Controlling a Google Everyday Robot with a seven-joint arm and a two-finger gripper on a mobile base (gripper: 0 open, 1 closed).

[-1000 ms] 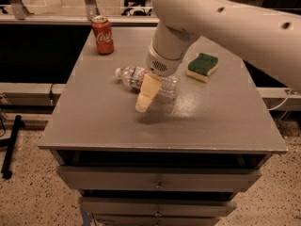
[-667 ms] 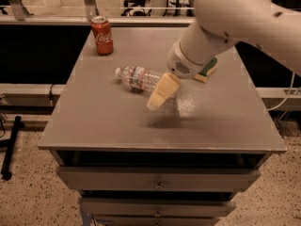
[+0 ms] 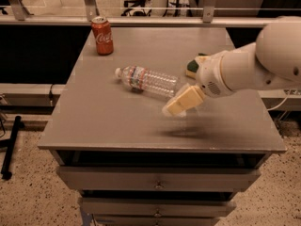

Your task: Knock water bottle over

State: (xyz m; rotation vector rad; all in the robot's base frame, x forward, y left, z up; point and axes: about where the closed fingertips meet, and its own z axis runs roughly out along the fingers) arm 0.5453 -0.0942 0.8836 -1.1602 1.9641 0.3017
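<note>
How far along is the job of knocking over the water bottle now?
Done: the water bottle lies on its side on the table. In hand: the tool hovers above the table near the bottle's base end. Left: nothing visible.

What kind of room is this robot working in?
Probably an office or lab: a drawer cabinet, an office chair behind it, and the robot's hand hovering beside the toppled water bottle.

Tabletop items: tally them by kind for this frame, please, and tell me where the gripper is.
Bottles: 1, the water bottle, lying on its side
Cans: 1, the red soda can, upright at the back left
Sponges: 1, the green sponge, partly hidden by the arm
Total: 3
The gripper hovers just right of the bottle's base end.
</note>
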